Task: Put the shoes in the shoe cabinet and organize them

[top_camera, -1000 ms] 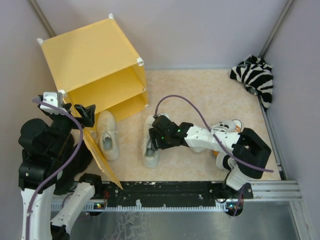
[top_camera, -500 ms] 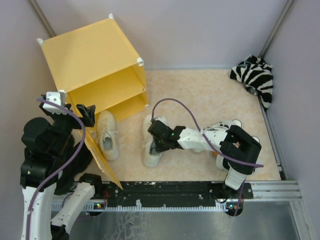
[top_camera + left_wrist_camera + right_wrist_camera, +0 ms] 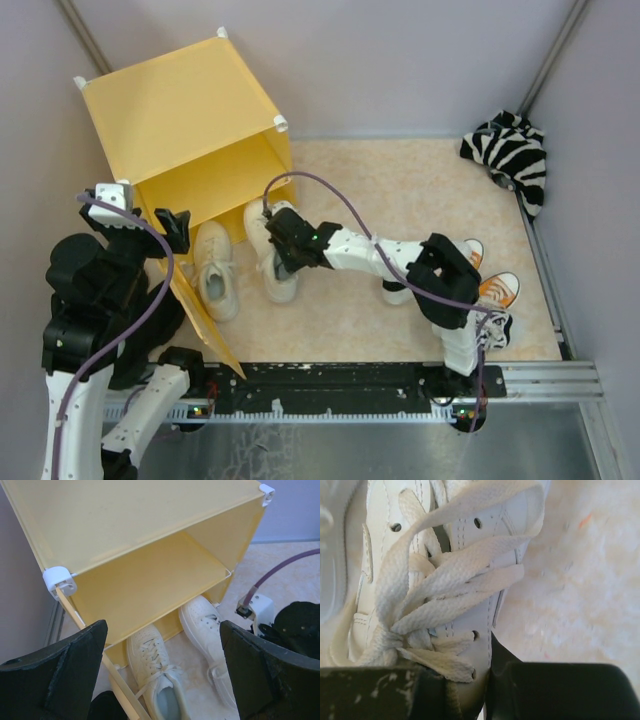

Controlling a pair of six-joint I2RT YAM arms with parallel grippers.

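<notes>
The yellow shoe cabinet (image 3: 180,120) stands at the far left, its open front facing the middle, with an inner shelf (image 3: 165,575). Its door (image 3: 200,320) hangs open at the left. One white shoe (image 3: 215,272) lies on the floor before the lower compartment and also shows in the left wrist view (image 3: 155,675). My right gripper (image 3: 287,252) is shut on the side wall of a second white shoe (image 3: 265,240), whose toe is at the lower opening; its laces fill the right wrist view (image 3: 445,580). My left gripper (image 3: 162,680) is wide open and empty above the door.
An orange pair of shoes (image 3: 495,292) lies at the right beside my right arm's base. A zebra-striped cloth bundle (image 3: 512,155) sits in the far right corner. A purple cable (image 3: 330,195) arcs over the right arm. Grey walls close in on three sides.
My right arm has stretched to the left and carried the second white shoe from mid-floor up to the cabinet's lower opening, uncovering the orange pair. The left arm has barely moved.
</notes>
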